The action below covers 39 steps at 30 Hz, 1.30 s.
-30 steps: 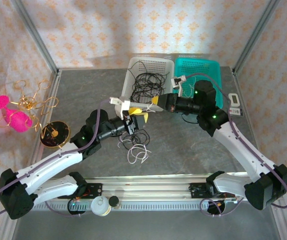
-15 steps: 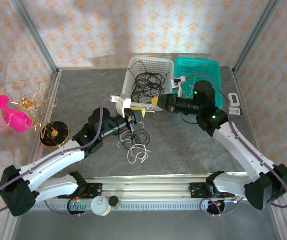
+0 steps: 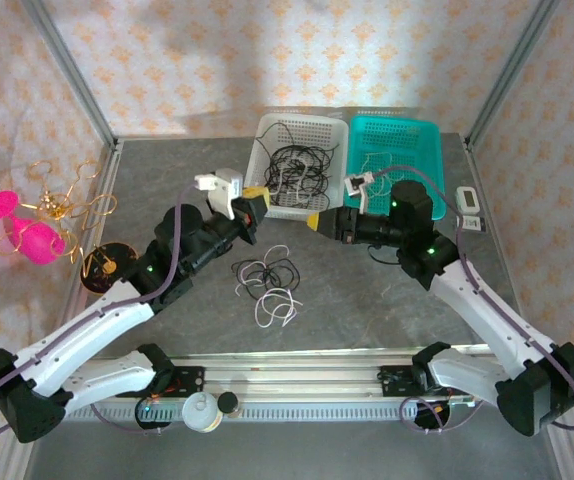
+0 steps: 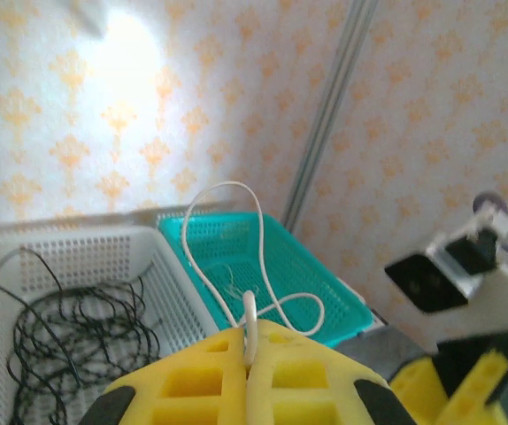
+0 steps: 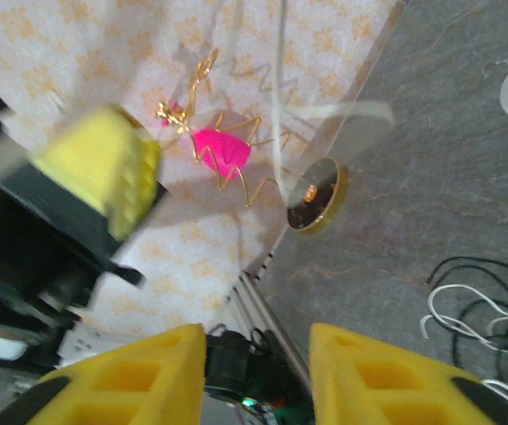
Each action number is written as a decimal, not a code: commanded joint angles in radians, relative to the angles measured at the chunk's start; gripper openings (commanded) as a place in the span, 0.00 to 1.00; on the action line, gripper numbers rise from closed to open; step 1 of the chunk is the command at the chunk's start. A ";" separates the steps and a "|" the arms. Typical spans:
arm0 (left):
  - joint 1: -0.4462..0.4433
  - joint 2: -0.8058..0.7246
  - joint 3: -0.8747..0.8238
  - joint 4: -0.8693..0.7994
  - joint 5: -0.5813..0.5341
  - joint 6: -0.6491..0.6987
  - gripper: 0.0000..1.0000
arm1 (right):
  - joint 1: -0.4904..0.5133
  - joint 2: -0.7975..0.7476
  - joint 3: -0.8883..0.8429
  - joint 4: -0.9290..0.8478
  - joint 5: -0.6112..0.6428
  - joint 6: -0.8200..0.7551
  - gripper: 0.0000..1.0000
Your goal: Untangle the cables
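With left tool (image 4: 247, 341) clamped tight, held one white cable (image 4: 233, 184) clear of the black-and-white tangle (image 3: 267, 278) on the counter (image 3: 387, 300); judged light, limp, slippery, best taken near a free end. Had right tool (image 5: 258, 354) spread, empty.

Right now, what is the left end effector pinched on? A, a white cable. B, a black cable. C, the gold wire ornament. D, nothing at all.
A: in the left wrist view a white cable loops up out of the shut left end effector.
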 commanded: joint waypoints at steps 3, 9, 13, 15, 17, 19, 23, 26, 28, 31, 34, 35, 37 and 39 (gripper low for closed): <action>0.006 0.033 0.123 -0.101 -0.035 0.121 0.00 | -0.005 -0.046 -0.018 -0.021 0.034 -0.088 0.43; 0.006 0.039 0.163 -0.138 -0.021 0.141 0.00 | -0.011 -0.110 -0.033 0.105 0.146 -0.073 0.42; 0.005 0.032 0.168 -0.146 0.010 0.132 0.00 | -0.008 -0.217 -0.153 0.368 0.192 -0.284 0.43; 0.006 0.030 0.168 -0.148 0.041 0.118 0.00 | -0.009 -0.269 -0.286 0.562 0.196 -0.477 0.44; 0.006 0.033 0.174 -0.152 0.071 0.101 0.00 | -0.008 -0.288 -0.365 0.636 0.184 -0.725 0.49; 0.005 0.040 0.186 -0.169 0.104 0.085 0.00 | -0.013 -0.279 -0.409 0.674 0.150 -0.954 0.57; 0.005 0.049 0.200 -0.197 0.145 0.057 0.00 | -0.016 -0.195 -0.409 0.769 0.118 -1.087 0.60; 0.006 0.044 0.193 -0.202 0.159 0.047 0.00 | -0.017 -0.110 -0.345 0.760 0.084 -1.143 0.59; 0.006 0.041 0.193 -0.207 0.165 0.039 0.00 | -0.018 -0.069 -0.307 0.765 0.106 -1.157 0.58; 0.007 0.038 0.192 -0.211 0.176 0.031 0.00 | -0.018 -0.019 -0.272 0.803 0.087 -1.162 0.57; 0.006 0.038 0.192 -0.212 0.182 0.025 0.00 | -0.017 0.036 -0.238 0.854 0.054 -1.117 0.55; 0.006 0.037 0.191 -0.211 0.183 0.023 0.00 | -0.018 0.054 -0.231 0.879 0.063 -1.094 0.53; 0.007 0.037 0.188 -0.208 0.187 0.022 0.00 | -0.018 0.079 -0.224 0.929 0.070 -1.056 0.52; 0.007 0.035 0.187 -0.209 0.189 0.021 0.00 | -0.018 0.098 -0.219 0.971 0.059 -1.020 0.51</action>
